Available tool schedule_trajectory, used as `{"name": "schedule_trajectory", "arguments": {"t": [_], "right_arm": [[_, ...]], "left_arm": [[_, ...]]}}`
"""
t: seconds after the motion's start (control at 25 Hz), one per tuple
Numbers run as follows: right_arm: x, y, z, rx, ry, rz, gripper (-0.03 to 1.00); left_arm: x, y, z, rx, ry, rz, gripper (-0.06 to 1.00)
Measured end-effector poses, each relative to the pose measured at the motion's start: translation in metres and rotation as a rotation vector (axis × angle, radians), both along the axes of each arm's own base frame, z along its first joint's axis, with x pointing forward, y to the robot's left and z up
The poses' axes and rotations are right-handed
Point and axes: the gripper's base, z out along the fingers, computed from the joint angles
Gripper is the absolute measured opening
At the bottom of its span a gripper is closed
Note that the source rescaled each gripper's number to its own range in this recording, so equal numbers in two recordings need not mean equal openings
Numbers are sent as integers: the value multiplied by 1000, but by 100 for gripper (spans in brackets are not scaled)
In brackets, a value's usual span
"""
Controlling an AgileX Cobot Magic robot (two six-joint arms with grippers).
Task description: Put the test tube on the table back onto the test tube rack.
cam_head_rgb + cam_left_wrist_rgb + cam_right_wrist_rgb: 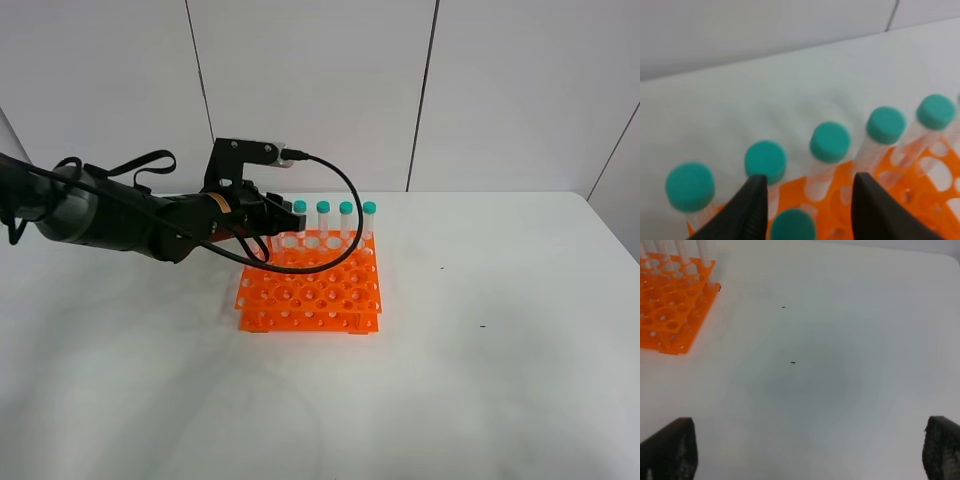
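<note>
The orange test tube rack stands mid-table on the white table. Teal-capped test tubes stand upright along its back row. My left gripper hovers over the rack's back left corner. In the left wrist view its fingers are apart, and one teal cap sits low between them, nearer one finger, in front of the row of caps. I see no tube lying on the table. My right gripper is wide open and empty above bare table, with the rack off to one side.
A black cable loops from the left wrist over the rack's back. Two small dark specks mark the table right of the rack. A white panelled wall stands behind the table.
</note>
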Motion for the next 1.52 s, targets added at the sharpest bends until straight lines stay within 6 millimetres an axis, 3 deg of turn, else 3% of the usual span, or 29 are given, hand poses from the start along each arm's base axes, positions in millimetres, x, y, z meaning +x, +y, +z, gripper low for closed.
{"name": "schedule_trajectory", "arguments": {"t": [0.16, 0.2, 0.32, 0.44, 0.6, 0.8, 1.04, 1.16, 1.32, 1.52], "right_arm": [[0, 0, 0, 0, 0, 0, 100], [0, 0, 0, 0, 0, 0, 100], [0, 0, 0, 0, 0, 0, 100], [0, 0, 0, 0, 0, 0, 100], [0, 0, 0, 0, 0, 0, 100], [0, 0, 0, 0, 0, 0, 100], [0, 0, 0, 0, 0, 0, 100], [0, 0, 0, 0, 0, 0, 100], [0, 0, 0, 0, 0, 0, 100], [0, 0, 0, 0, 0, 0, 100]], "left_arm": [[-11, 4, 41, 14, -54, -32, 41], [-15, 6, 52, 18, -65, -37, 48], [-27, 13, 81, 32, -80, -41, 81], [-42, 22, 100, 65, -32, -35, 96], [-65, 38, 111, 166, 149, -21, 100], [-84, 50, 99, 334, 493, 1, 100], [-80, 61, 92, 380, 662, 41, 100], [-68, 85, 88, 361, 695, 121, 99], [-55, 133, 87, 313, 744, 272, 98], [-58, 194, 84, 306, 867, 419, 98]]}}
